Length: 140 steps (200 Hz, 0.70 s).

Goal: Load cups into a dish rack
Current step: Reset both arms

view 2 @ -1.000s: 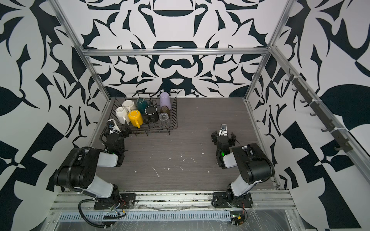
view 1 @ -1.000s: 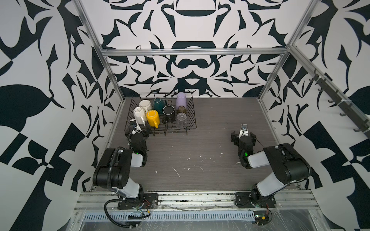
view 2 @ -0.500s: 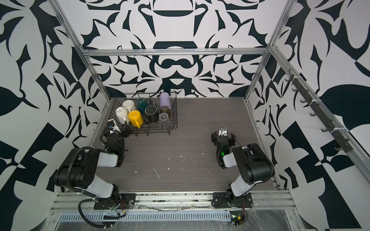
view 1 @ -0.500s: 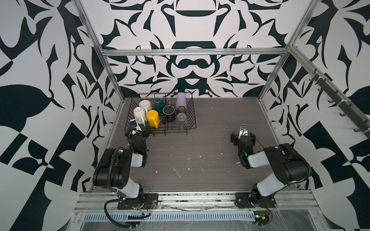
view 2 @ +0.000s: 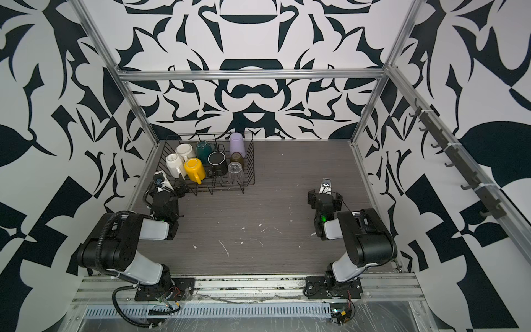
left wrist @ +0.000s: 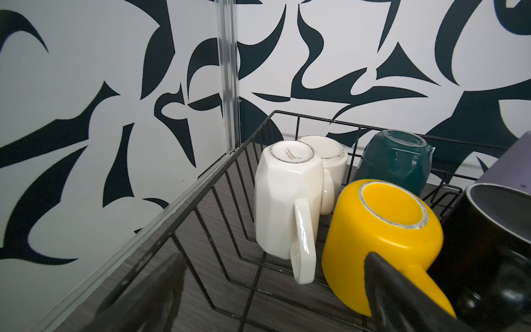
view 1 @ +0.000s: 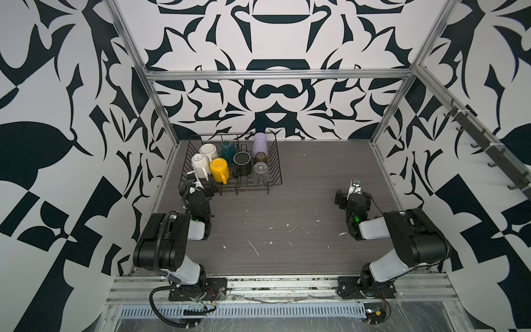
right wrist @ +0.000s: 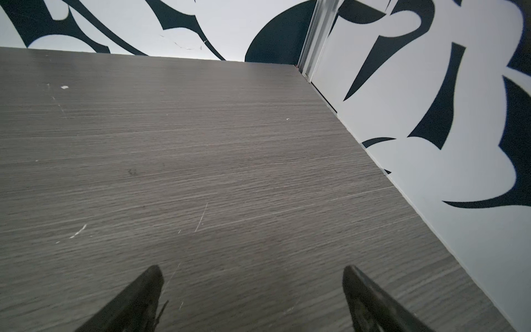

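While the cups (view 1: 219,169) sat inside the dish rack (view 1: 278,161) and the right gripper (right wrist: 252,270) gaped empty, the left gripper (left wrist: 274,258), spread wide beside the yellow mug (left wrist: 382,230), could snag its handle on retreat.

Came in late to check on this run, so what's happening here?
Two robot arms have finished loading cups into a dish rack at the table's far left corner. All eight cups sit in the rack, several upside down, and none is left on the table. The left claw is open at the rack's near corner, close to the yellow mug, gripping nothing. The right claw is open over bare table, also empty. The job looks done.
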Tool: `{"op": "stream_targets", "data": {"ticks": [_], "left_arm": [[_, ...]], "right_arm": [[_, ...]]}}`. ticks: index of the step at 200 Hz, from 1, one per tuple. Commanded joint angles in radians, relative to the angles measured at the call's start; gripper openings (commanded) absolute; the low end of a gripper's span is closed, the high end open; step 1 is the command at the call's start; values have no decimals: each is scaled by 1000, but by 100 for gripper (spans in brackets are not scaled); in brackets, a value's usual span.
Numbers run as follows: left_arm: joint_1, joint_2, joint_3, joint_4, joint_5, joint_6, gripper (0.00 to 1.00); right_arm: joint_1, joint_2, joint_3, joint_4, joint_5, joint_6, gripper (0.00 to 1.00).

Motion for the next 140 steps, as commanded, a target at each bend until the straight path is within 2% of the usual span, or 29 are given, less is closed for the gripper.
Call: {"op": "stream_targets", "data": {"ticks": [1, 53, 71, 93, 106, 131, 140], "left_arm": [[6, 33, -15, -145, -11, 47, 99], [6, 32, -14, -145, -10, 47, 99], [4, 32, -15, -145, -10, 47, 99], [6, 32, -15, -145, -10, 47, 99], [6, 33, -15, -145, -10, 47, 99], [5, 33, -15, -146, -10, 47, 99], [6, 32, -15, -145, -10, 47, 99]], "right_arm": [[3, -13, 37, -13, -33, -11, 100], [1, -13, 18, 21, 24, 22, 100], [2, -15, 40, -23, -120, -45, 100], [3, -14, 21, 18, 28, 15, 100], [2, -15, 4, 51, -1, 3, 100], [-5, -24, -20, 75, 33, 31, 100], [-3, -17, 10, 29, -45, -1, 100]]}}
